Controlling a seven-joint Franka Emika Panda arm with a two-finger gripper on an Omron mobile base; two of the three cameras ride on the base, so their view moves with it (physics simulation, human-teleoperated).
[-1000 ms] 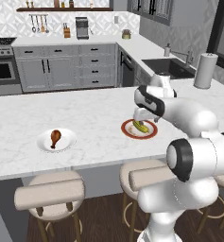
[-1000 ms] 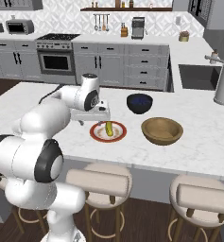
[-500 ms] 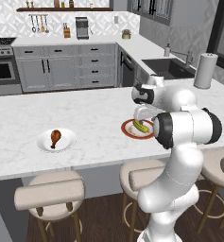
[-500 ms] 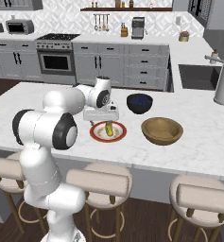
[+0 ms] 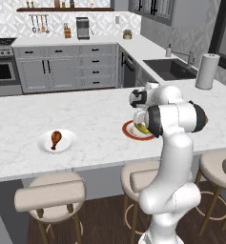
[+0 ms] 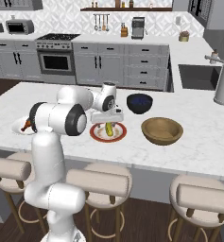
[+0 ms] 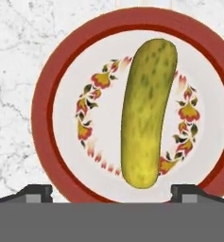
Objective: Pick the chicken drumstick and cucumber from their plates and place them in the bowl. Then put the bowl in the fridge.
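Straight under my open, empty claw (image 7: 111, 193) the cucumber (image 7: 146, 111) lies on the red-rimmed plate (image 7: 42, 97), long axis running away from me between the fingertips (image 7: 37, 191), so I judge a plain drop brackets it across its width.

In the left base view the arm's elbow covers the right part of the red-rimmed plate (image 5: 132, 130); most of the cucumber (image 5: 142, 128) shows. The gripper is partly hidden behind the same link. In the hand view the plate rim (image 7: 40, 99) is cut off at the right edge and hidden along the bottom. In the right base view the arm covers part of the white plate (image 6: 19, 127) and the chicken drumstick (image 6: 27, 125).
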